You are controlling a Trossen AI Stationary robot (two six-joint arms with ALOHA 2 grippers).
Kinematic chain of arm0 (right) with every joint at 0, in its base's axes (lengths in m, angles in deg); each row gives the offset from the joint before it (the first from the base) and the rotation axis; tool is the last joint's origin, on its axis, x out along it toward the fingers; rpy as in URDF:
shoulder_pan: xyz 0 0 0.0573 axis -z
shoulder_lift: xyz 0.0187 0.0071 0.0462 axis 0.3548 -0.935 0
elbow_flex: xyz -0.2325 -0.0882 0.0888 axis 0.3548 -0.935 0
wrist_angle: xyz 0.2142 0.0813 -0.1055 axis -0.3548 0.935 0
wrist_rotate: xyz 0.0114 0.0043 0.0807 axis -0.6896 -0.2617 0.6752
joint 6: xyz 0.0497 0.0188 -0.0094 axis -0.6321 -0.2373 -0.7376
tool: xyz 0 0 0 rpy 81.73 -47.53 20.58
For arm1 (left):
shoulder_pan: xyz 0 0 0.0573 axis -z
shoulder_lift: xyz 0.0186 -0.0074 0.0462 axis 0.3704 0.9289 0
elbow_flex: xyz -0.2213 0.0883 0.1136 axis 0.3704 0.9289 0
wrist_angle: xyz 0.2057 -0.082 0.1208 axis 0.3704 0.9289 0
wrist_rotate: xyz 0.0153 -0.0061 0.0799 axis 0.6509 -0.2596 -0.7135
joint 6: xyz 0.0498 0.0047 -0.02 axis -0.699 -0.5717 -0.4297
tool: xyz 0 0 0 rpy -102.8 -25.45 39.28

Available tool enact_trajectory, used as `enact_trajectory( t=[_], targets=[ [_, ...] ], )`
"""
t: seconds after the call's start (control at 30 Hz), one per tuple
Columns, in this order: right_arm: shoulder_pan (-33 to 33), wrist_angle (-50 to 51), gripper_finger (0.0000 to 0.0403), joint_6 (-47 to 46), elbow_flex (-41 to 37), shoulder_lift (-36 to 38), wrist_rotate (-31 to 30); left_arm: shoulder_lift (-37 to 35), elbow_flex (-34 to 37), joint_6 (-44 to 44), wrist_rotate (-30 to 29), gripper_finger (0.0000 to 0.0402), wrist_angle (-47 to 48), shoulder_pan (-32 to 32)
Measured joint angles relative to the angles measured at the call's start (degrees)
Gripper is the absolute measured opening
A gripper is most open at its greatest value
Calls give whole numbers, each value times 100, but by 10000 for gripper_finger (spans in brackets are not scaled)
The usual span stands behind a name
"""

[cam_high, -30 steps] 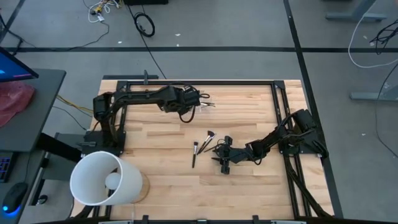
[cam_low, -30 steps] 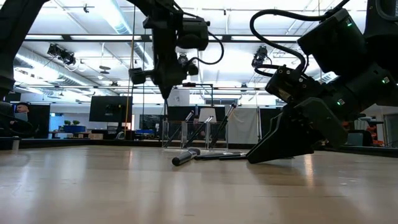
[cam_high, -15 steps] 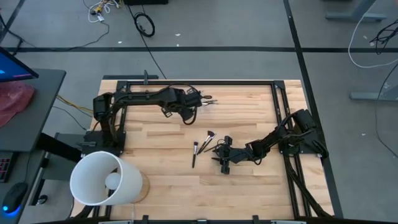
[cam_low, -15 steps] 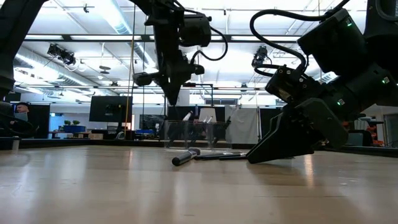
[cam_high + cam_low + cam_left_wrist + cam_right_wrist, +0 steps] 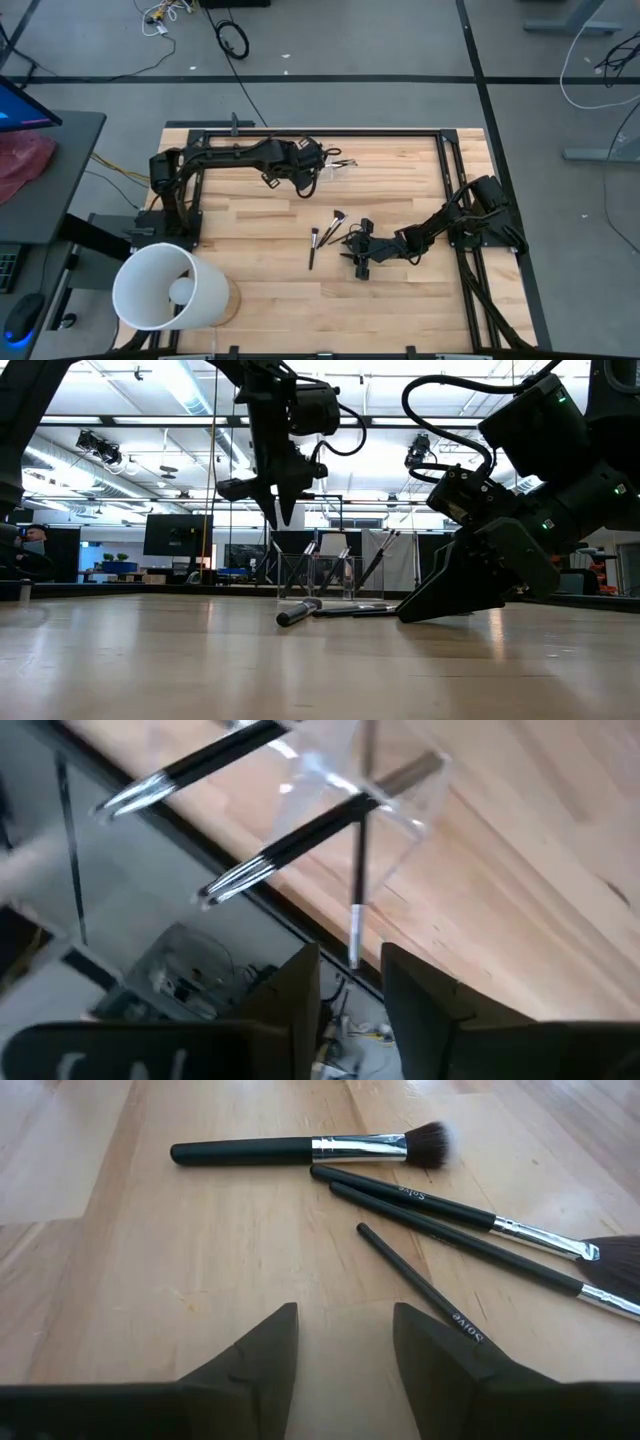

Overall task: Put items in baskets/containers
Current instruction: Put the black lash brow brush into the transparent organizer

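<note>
Your left gripper (image 5: 281, 520) hangs just above the clear holder (image 5: 317, 576) at the far edge of the table (image 5: 400, 290), fingers (image 5: 415, 990) spread a little, with a thin brush (image 5: 357, 885) standing below the gap between them. I can't tell whether it is touching them. Several brushes already lean in that holder, silver ends sticking out in the wrist view. That part is done.

Left to do: four brushes (image 5: 430, 1210) lie flat on the wood right ahead of your right gripper (image 5: 343, 1342), which rests low on the table, jaws wide apart and holding nothing.

Against a second ago: the left gripper has slid sideways to sit over the holder, its jaws have parted from a tight pinch, and one more handle now leans out of the holder on the low view. The right arm hasn't budged, and the loose brushes lie as they did.
</note>
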Motion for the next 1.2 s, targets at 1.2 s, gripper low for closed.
enact_trajectory(
  t=[1.2],
  targets=[
    [453, 2018, 166, 1841, -688, 2584, 279, -1190, 4774, 6515, 2591, 84, -9473, 1546]
  ],
)
